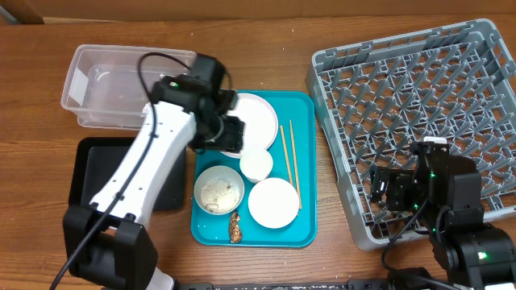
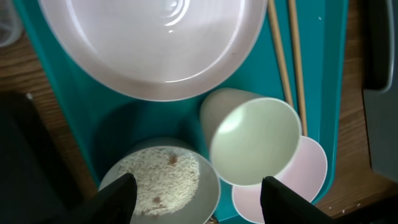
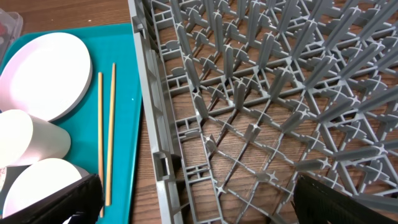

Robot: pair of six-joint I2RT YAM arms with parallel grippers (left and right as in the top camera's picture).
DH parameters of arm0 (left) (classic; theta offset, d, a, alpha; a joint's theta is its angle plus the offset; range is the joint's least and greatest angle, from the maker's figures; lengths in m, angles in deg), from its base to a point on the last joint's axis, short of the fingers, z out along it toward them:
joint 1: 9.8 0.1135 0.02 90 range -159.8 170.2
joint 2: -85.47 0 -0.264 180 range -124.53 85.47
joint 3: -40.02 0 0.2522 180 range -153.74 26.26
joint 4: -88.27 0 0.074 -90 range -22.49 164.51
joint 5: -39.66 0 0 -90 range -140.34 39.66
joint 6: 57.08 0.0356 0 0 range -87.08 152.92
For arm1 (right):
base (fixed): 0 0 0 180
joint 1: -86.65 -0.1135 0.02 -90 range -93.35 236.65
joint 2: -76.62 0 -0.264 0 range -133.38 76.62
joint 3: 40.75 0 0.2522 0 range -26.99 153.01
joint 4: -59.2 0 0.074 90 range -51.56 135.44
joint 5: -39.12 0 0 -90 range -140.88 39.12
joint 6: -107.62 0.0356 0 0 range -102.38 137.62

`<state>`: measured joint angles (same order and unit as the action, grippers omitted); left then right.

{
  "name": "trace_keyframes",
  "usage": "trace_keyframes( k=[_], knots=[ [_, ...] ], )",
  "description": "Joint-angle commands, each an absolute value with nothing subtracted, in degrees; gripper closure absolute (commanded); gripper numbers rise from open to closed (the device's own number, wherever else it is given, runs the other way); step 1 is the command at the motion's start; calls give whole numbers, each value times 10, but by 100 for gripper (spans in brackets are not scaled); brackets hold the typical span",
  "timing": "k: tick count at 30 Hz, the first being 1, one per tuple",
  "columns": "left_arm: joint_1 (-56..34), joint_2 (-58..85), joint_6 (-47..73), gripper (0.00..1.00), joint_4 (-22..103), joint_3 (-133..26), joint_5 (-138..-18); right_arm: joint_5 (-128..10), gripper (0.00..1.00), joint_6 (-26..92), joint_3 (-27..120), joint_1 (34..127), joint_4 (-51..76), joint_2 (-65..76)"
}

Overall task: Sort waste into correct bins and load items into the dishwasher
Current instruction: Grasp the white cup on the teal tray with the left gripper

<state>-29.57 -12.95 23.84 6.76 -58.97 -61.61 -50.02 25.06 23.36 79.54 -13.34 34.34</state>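
Note:
On the teal tray (image 1: 302, 109) lie a round plate (image 1: 256, 117), a white cup (image 1: 257, 164) standing upright, a bowl of rice (image 1: 218, 191), an empty bowl (image 1: 273, 202), two chopsticks (image 1: 289, 161) and a brown scrap (image 1: 235, 228). My left gripper (image 1: 230, 134) is open and empty above the cup (image 2: 252, 140) and the rice bowl (image 2: 163, 182), near the plate's front left edge. My right gripper (image 1: 390, 190) is open and empty over the front left corner of the grey dish rack (image 1: 427, 105). No napkin or wrapper shows.
The clear tub (image 1: 109, 98) stands at the back left, with the black tray (image 1: 93, 173) in front of it, partly under my left arm. In the right wrist view the rack wall (image 3: 152, 93) runs beside the chopsticks (image 3: 106, 137) and the teal tray (image 3: 124, 56).

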Motion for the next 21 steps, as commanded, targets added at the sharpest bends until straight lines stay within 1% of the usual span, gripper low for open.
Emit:
trace_keyframes(
  k=[1, 4, 9, 11, 12, 13, 14, 15, 16, 17, 21],
  knots=[
    [-332, -141, 234, 34, 74, -593, -578, -495, 0, 252, 248, 799, -133, 348],
    [-355, -157, 208, 34, 81, -593, -556, -495, 0, 252, 248, 799, -134, 348],
    [-366, -204, 181, 35, 88, -593, -562, -495, 0, 252, 248, 799, -134, 348],
    [-367, -225, 181, 40, 87, -593, -569, -495, 0, 252, 248, 799, -134, 348],
    [-367, -234, 181, 44, 88, -593, -573, -495, 0, 252, 248, 799, -134, 348],
    [-367, -240, 181, 51, 89, -593, -575, -495, 0, 252, 248, 799, -134, 348],
    [-367, -246, 181, 61, 92, -593, -574, -495, 0, 252, 248, 799, -134, 348],
    [-367, -248, 181, 73, 97, -593, -575, -495, 0, 252, 248, 799, -134, 348],
    [-367, -248, 181, 90, 104, -593, -574, -495, 0, 252, 248, 799, -134, 348],
    [-366, -246, 181, 96, 108, -595, -574, -495, 0, 252, 248, 799, -135, 348],
    [-353, -234, 181, 96, 108, -632, -575, -495, 0, 252, 248, 799, -134, 348]
  ],
)
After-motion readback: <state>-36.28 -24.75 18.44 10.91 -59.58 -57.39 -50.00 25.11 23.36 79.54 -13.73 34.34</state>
